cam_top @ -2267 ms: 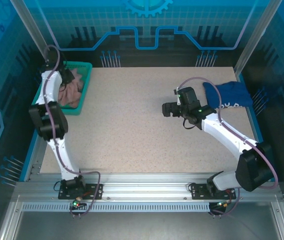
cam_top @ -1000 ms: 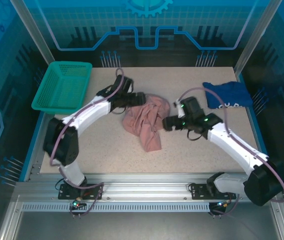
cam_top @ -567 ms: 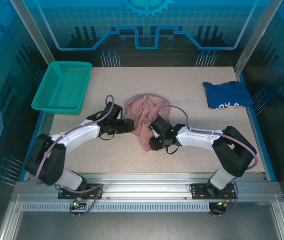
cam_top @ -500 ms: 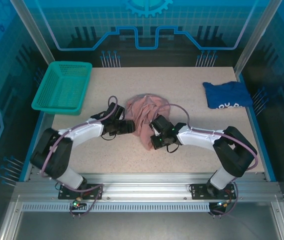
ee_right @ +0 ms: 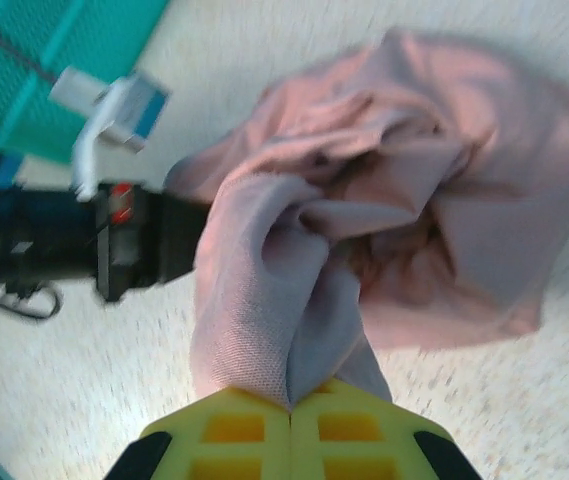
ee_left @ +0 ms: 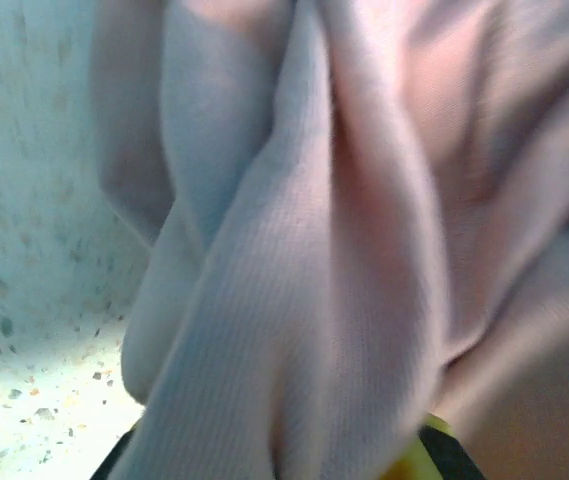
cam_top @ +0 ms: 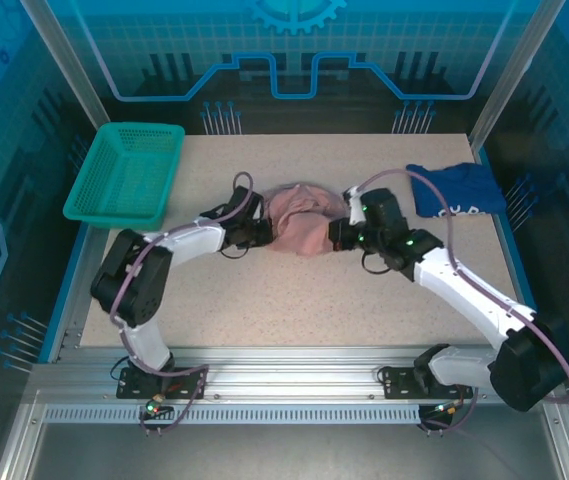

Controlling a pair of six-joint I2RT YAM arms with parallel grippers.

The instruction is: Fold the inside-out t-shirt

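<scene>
Desk (cam_top: 294, 300): speckled beige top, near side mostly bare.

Green basket (cam_top: 124, 175) sits at the far left corner, partly over the left edge. My right wrist camera catches one corner of it (ee_right: 24, 60), cut off by the frame.

Dark blue shirt (cam_top: 459, 190) is bunched at the far right edge. Its white print is only partly visible, and my right arm's cable crosses its left side.

Pink t-shirt (cam_top: 299, 225) lies crumpled mid-desk, slightly toward the far edge, between my two grippers and well apart from the basket and blue shirt. It's a lump of folds, so I can't sort out collar, sleeves or hem.

Left gripper (cam_top: 261, 233) is at the t-shirt's left edge, tips buried in cloth. In the left wrist view, blurred pink folds (ee_left: 294, 250) hang close to the lens. There's a strip of desk on the left and a scrap of yellow finger (ee_left: 409, 465) at the bottom. The gripper is shut, pinching the t-shirt. The right wrist view has the left gripper (ee_right: 179, 238) nosing into a fold.

Right gripper (cam_top: 336, 237) is at the t-shirt's right edge. Its yellow fingers (ee_right: 234, 430) are pressed together with a thick fold rising from the seam between them, so it's pinching the t-shirt (ee_right: 444, 220). The finger bases are cut off by the bottom of the frame.
</scene>
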